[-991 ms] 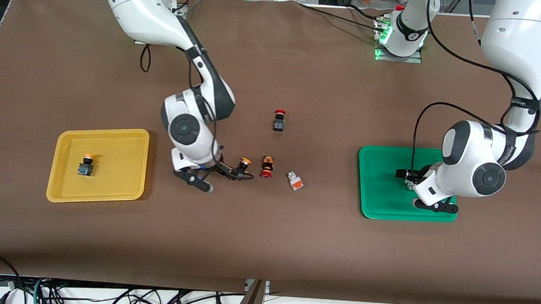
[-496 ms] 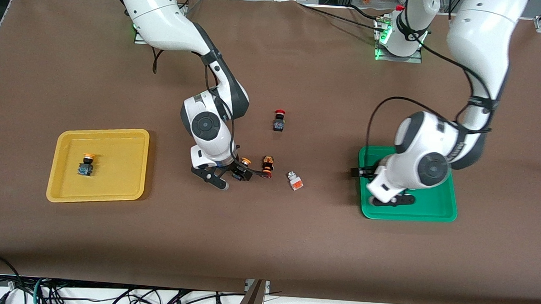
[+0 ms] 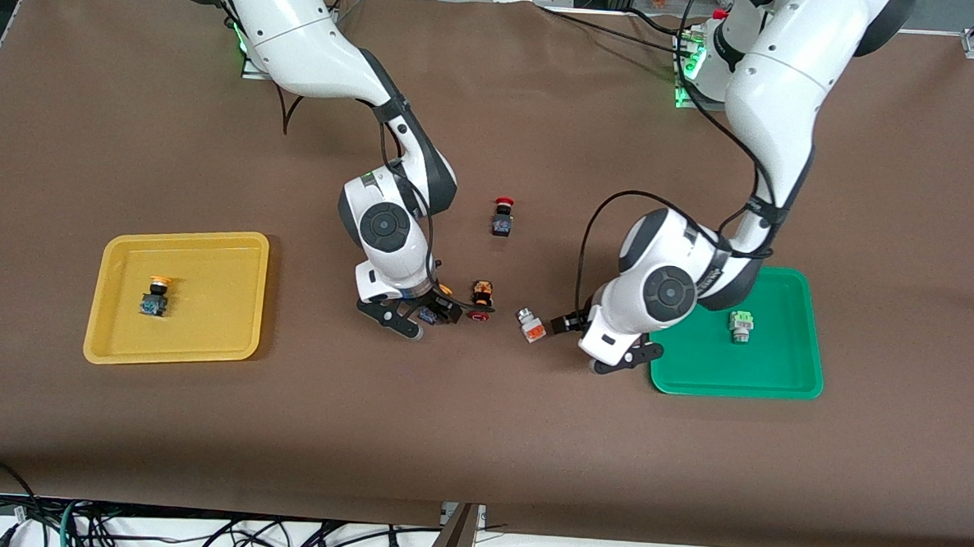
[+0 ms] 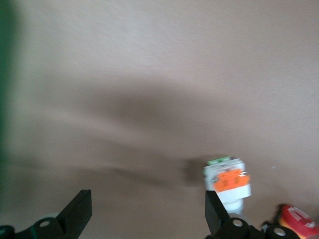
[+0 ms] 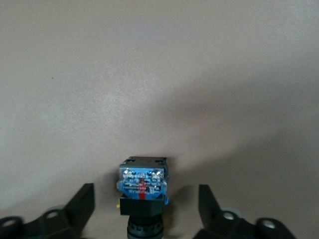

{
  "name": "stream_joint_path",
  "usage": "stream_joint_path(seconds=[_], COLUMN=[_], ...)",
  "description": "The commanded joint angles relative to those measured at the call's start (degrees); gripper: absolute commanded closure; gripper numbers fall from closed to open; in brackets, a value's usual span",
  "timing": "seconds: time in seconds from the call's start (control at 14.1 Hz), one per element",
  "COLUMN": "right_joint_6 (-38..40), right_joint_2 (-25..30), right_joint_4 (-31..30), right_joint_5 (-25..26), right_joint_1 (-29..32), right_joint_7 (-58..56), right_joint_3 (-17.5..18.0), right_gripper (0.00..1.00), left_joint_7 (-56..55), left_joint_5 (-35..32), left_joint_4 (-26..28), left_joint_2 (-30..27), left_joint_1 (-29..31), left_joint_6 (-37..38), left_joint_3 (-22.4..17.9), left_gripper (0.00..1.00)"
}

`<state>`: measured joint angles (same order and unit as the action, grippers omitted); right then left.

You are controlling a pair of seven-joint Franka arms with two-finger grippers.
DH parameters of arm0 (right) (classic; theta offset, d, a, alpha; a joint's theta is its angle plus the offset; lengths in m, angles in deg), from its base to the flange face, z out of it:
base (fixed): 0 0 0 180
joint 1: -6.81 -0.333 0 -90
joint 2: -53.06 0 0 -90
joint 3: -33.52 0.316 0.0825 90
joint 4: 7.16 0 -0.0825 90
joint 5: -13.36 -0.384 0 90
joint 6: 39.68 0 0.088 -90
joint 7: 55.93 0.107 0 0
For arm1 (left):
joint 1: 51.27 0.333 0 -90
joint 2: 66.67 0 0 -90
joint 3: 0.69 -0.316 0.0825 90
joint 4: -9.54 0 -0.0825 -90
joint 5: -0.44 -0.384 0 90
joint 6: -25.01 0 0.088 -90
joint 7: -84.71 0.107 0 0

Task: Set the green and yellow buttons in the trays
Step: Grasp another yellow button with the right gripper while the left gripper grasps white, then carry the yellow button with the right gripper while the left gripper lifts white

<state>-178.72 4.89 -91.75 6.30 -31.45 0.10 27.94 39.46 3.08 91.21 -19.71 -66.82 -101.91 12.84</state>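
Observation:
The yellow tray (image 3: 208, 249) holds one yellow-capped button (image 3: 155, 295). The green tray (image 3: 778, 377) holds the white green-marked button (image 3: 741, 326). My right gripper (image 3: 427, 317) is open and low at the table, its fingers on either side of the second yellow-capped button (image 3: 436, 302). In the right wrist view that button's blue-black body (image 5: 143, 185) lies between the open fingers (image 5: 82, 204). My left gripper (image 3: 582, 345) is open beside the white orange-marked button (image 3: 531, 326), between it and the green tray. In the left wrist view this button (image 4: 227, 181) lies just outside one finger (image 4: 215, 215).
A red-capped button with an orange-black body (image 3: 480, 299) lies right beside the right gripper; its red cap also shows in the left wrist view (image 4: 296, 219). A red-capped black button (image 3: 502, 217) stands farther from the front camera. The brown table (image 3: 480, 438) carries all of it.
My left gripper left the green tray and moved to the orange-marked button; the green-marked button now shows in the tray. My right gripper moved sideways and now straddles the yellow-capped button.

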Motion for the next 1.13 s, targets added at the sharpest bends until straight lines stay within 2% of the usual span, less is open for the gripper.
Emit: stream_joint_path(seconds=[0.0,0.14,0.21,0.35,0.5,0.57,0.64,0.78,0.92,1.06], right_joint_6=[-0.01,-0.01,0.25,2.78,8.23,11.38,14.81,21.31,26.33,28.20], right_joint_2=[-1.05,-0.96,-0.61,1.14,3.77,5.09,6.50,8.79,9.59,9.24], right_joint_4=[1.61,1.61,1.61,1.70,1.88,1.88,1.88,1.70,1.62,0.65], right_joint_5=[0.38,0.38,0.38,0.30,-0.05,-0.14,0.12,-0.05,0.12,0.12], right_joint_1=[-0.59,-0.59,-0.42,0.98,4.40,6.42,9.05,13.80,16.45,16.81], right_joint_7=[0.58,-0.03,-0.56,-2.39,-9.75,-13.80,-18.88,-30.57,-40.33,-50.52], right_joint_3=[-0.67,-0.67,-0.84,-1.19,-1.11,-1.11,-1.11,-1.63,-4.78,-10.22], right_gripper=[0.70,0.91,0.98,0.99,0.99,0.99,0.99,0.98,0.97,0.97], left_joint_7=[-6.14,-10.54,-12.12,-13.81,-13.72,-13.72,-13.46,-12.93,-12.76,-12.58], left_joint_5=[1.23,1.14,1.05,1.05,0.88,0.70,0.44,0.35,0.26,-0.52], left_joint_4=[-2.91,-3.00,-3.00,-4.05,-4.32,-4.32,-4.32,-4.32,-4.23,-4.32], left_joint_2=[2.70,3.49,4.02,5.16,5.69,5.69,5.78,5.78,5.78,5.69], left_joint_1=[-3.25,-5.09,-6.06,-6.42,-6.51,-6.68,-6.86,-6.86,-6.77,-6.69], left_joint_6=[-4.11,-6.23,-6.85,-7.47,-7.47,-7.47,-7.47,-7.56,-7.56,-7.47], left_joint_3=[-0.61,-0.79,-1.14,-1.23,-1.23,-1.23,-1.23,-1.32,-1.32,-1.32], left_gripper=[0.00,0.00,0.00,0.00,0.02,0.08,0.28,0.43,0.60,0.85])
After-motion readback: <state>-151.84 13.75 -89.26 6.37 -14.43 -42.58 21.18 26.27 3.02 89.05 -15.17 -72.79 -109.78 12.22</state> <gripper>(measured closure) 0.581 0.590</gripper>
